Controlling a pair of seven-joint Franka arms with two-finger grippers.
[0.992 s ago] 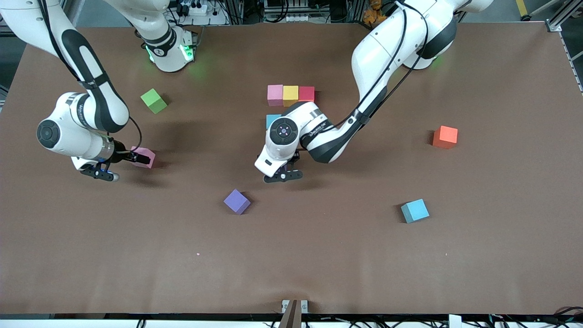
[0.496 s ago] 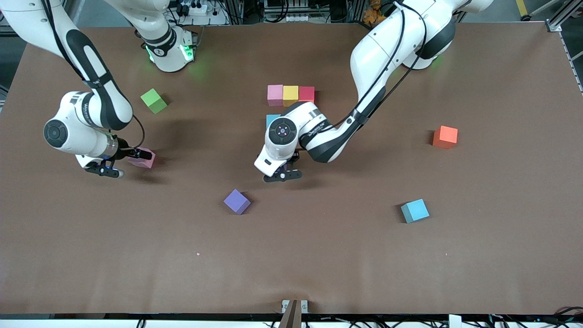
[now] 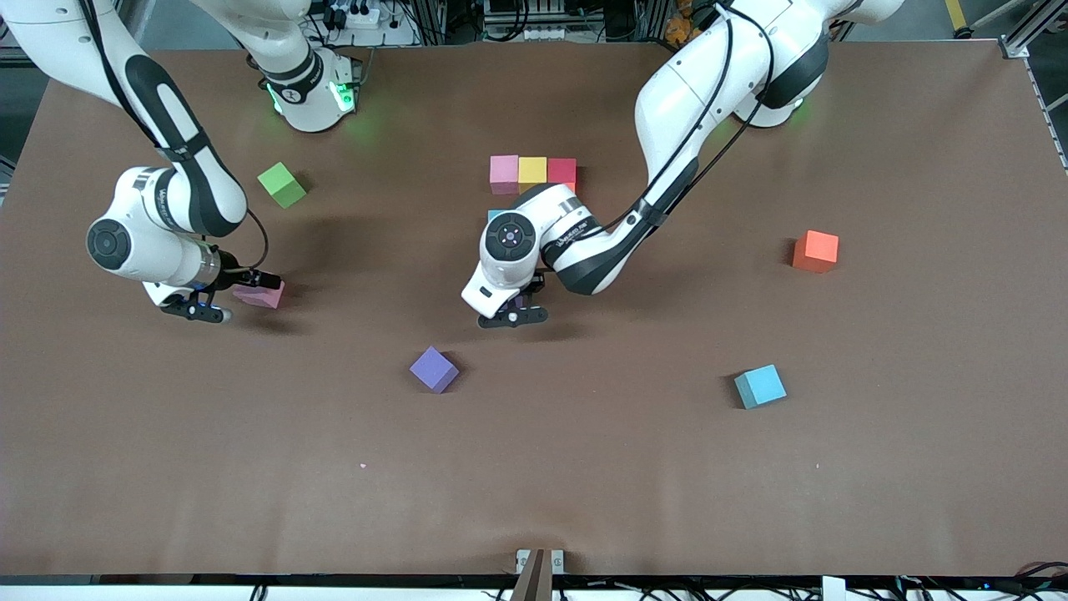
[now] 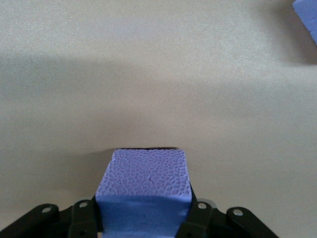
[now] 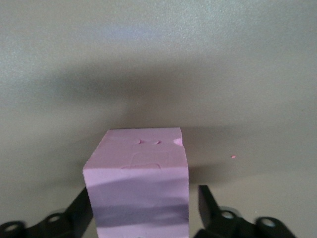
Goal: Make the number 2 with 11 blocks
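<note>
A pink block (image 3: 504, 169), a yellow block (image 3: 532, 169) and a red block (image 3: 561, 171) sit in a row at mid-table. A light blue block (image 3: 494, 215) peeks out under the left arm, just nearer the camera than the row. My left gripper (image 3: 513, 307) (image 4: 144, 210) is shut on a purple block (image 4: 146, 173), low at the table. My right gripper (image 3: 250, 288) (image 5: 143, 198) straddles a pink block (image 3: 267, 295) (image 5: 141, 163) on the table. One finger touches it and the other finger (image 5: 210, 206) stands off it. Another purple block (image 3: 434, 369), a light blue block (image 3: 760, 386) and an orange block (image 3: 815, 250) lie loose.
A green cube (image 3: 282, 184) sits toward the right arm's end, farther from the camera than the pink block at my right gripper. A corner of the loose purple block (image 4: 307, 15) shows in the left wrist view.
My right gripper has settled lower around the pink block and its fingers have narrowed. The left arm has shifted slightly toward the right arm's end with its purple block.
</note>
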